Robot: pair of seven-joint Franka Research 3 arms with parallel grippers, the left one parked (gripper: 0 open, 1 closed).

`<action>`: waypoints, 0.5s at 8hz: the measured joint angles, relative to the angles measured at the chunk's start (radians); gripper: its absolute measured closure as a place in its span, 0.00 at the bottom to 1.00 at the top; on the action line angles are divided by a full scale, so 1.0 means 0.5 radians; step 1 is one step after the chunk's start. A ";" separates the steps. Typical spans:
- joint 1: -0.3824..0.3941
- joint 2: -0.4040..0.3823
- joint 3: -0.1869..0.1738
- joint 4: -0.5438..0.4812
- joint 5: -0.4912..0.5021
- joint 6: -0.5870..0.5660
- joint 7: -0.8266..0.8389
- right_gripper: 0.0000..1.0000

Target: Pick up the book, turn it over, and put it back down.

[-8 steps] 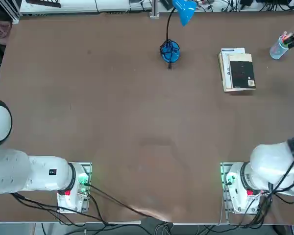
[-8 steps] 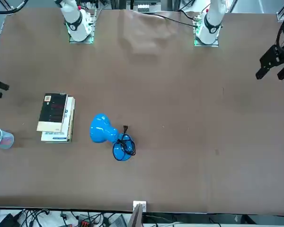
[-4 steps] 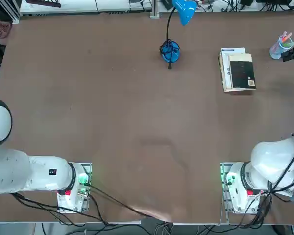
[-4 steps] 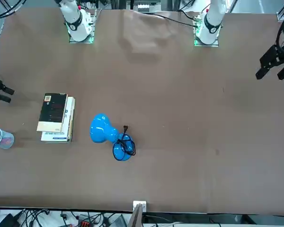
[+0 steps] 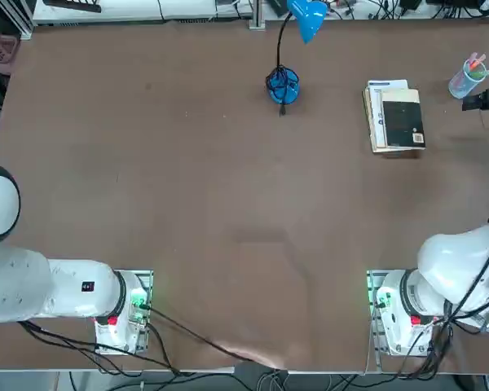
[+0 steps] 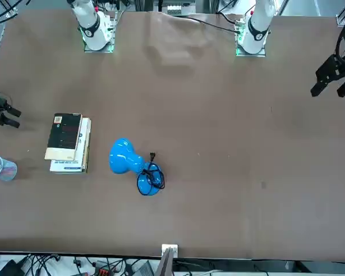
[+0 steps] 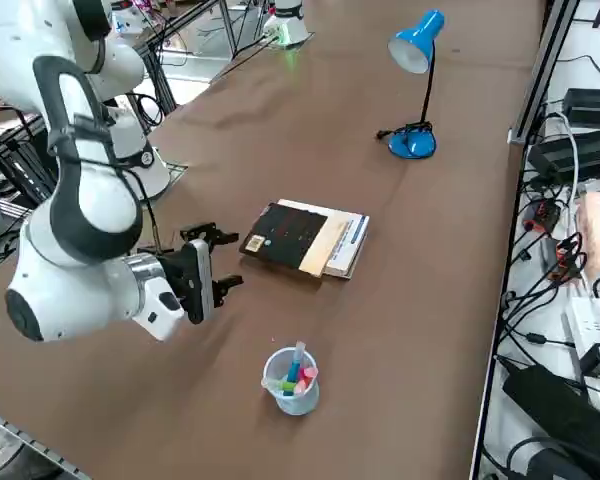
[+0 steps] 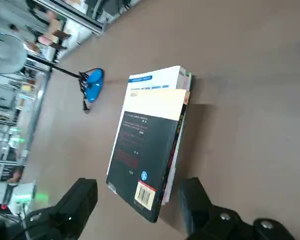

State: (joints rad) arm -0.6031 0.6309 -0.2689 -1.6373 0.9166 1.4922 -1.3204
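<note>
Two books stacked near the table (image 5: 228,204) edge; right gripper (image 7: 218,264) well above the table beside them, fingers spread wide, apart from the stack, likely lining up on the long edge; the book (image 7: 288,236), dark, tan-banded, lies uppermost on the white-covered book (image 7: 348,240), untouched; pen cup (image 7: 290,381) close by, likely to be avoided.

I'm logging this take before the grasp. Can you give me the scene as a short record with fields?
target: black-faced book, tan band at one end, lying on top of a white book
right end effector: open, empty, beside the stack, not touching it
cup of pens: upright, near the end effector
blue lamp: standing apart from the stack
task stage: book not yet picked up
</note>
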 joint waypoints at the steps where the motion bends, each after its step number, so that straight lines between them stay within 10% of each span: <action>1: -0.003 0.061 0.002 -0.001 0.079 -0.023 -0.035 0.03; 4: -0.001 0.211 0.020 -0.001 0.203 -0.037 0.043 0.07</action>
State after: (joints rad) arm -0.6035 0.7362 -0.2588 -1.6378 1.0179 1.4735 -1.2987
